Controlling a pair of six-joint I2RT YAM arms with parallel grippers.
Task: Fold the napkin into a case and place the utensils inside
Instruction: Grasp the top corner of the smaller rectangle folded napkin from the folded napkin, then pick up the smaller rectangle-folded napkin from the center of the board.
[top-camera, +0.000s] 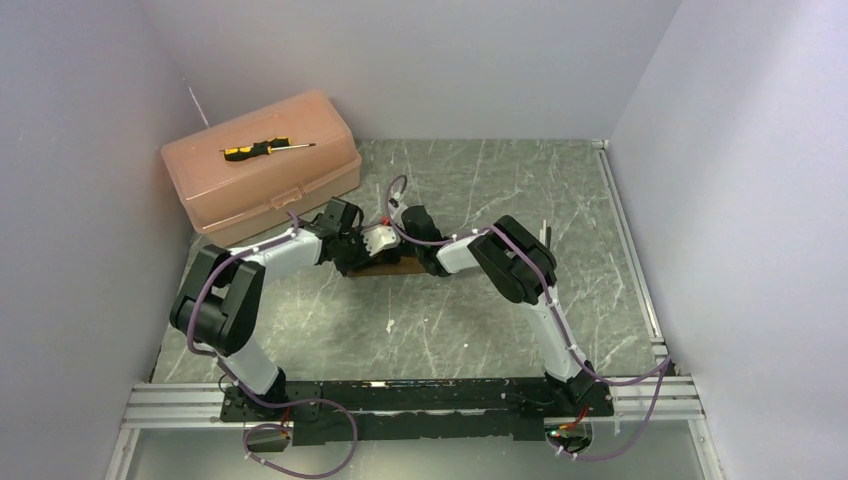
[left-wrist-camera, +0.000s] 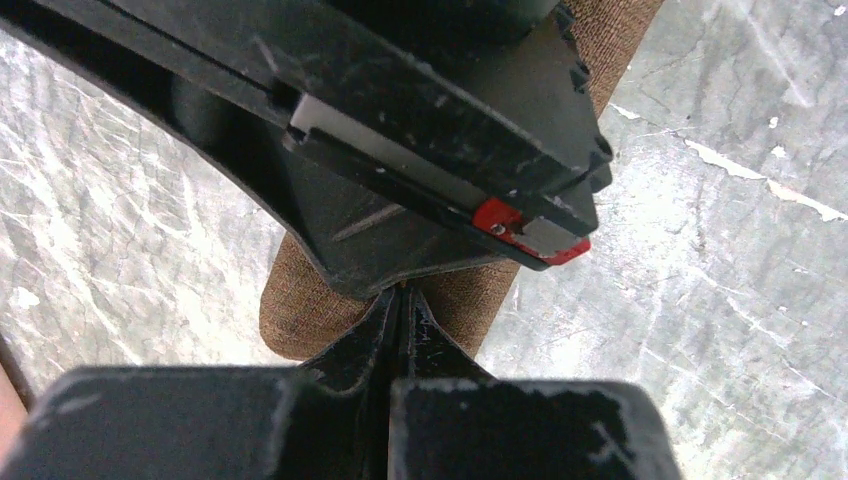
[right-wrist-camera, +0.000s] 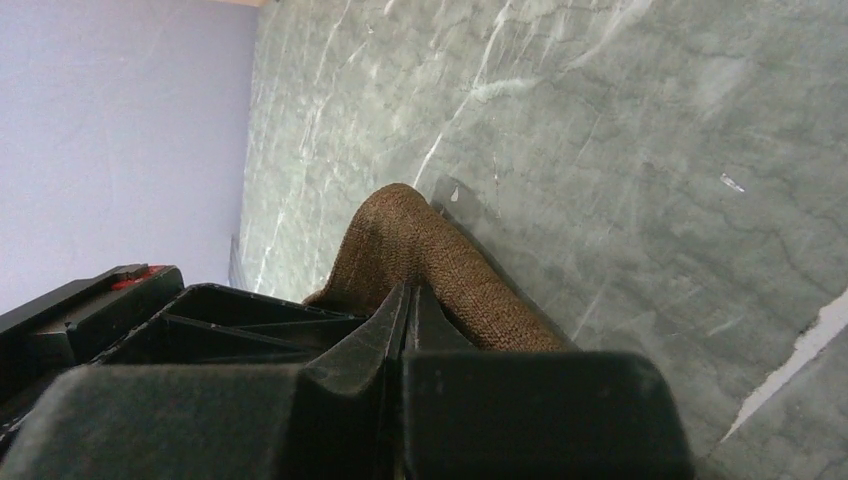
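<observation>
The brown napkin lies mid-table as a narrow folded oblong, mostly hidden under both wrists. In the left wrist view the napkin shows a rounded end, and my left gripper is shut with its tips pinching the cloth just under the right gripper's black body. In the right wrist view my right gripper is shut on a raised ridge of the napkin. From above, the left gripper and right gripper sit almost touching. A thin silvery utensil peeks out behind the right elbow.
A pink lidded box stands at the back left with a yellow-and-black screwdriver on its lid. Grey walls close in on the left, the back and the right. A metal rail runs along the table's right edge.
</observation>
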